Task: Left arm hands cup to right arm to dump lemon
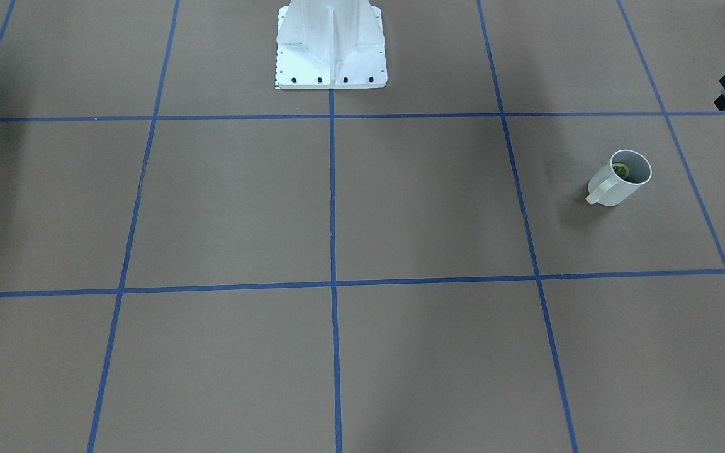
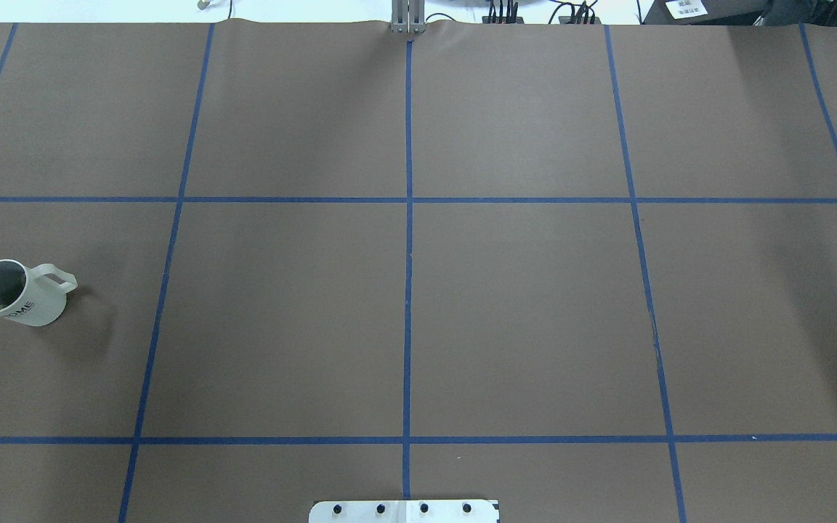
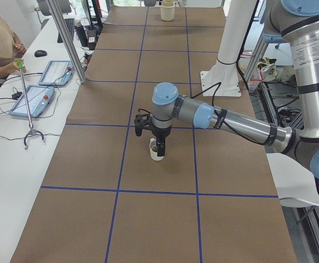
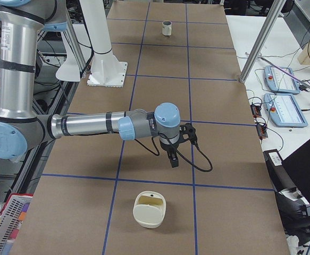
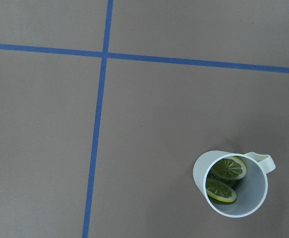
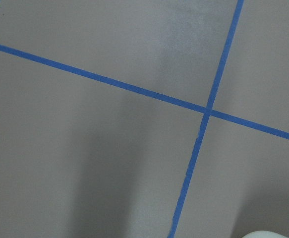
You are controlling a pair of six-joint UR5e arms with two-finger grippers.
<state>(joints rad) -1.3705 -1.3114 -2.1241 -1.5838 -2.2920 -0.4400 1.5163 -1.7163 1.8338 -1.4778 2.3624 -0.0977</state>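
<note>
Locate the cup (image 2: pixel 17 293) standing upright on the table (image 2: pixel 520 312) at the robot's left side, its handle toward the table's centre. The lemon (image 5: pixel 227 168) lies inside it as two slices. The left gripper (image 3: pixel 160 143) hangs over the cup. The right gripper (image 4: pixel 172 159) hangs over bare table, well apart. You cannot tell how far either claw is open.
</note>
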